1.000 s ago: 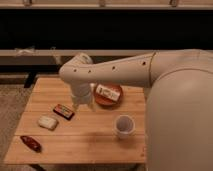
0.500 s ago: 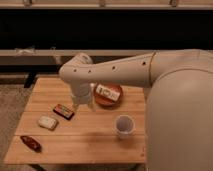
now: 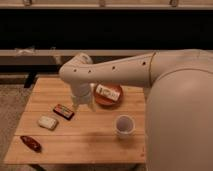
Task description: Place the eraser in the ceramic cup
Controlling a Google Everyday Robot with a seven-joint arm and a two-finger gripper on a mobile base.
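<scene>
Camera view looked down on a pale wooden counter [image 3: 90,145] with the robot's white arm [image 3: 115,72] reaching across it from the right. The arm bent downward above the middle of the counter, and the gripper [image 3: 83,103] hung at its end, pointing down well above the wood. The gripper was partly open, and nothing could be seen held in it.

The eraser [image 3: 64,111] lay flat on the counter just to the left of the gripper and slightly nearer the camera, its long side running at an angle, its red-orange label facing up. The ceramic cup [image 3: 124,125] stood upright toward the right side of the counter, well apart from the eraser, with its mouth open to the top.

An orange-brown bowl [image 3: 116,98] sat just right of the gripper, behind the cup, with a pale oblong item [image 3: 108,92] lying in it. A cream-white block [image 3: 48,122] rested near the eraser on its left, and a dark red oblong object [image 3: 31,143] lay by the counter's front left corner.
</scene>
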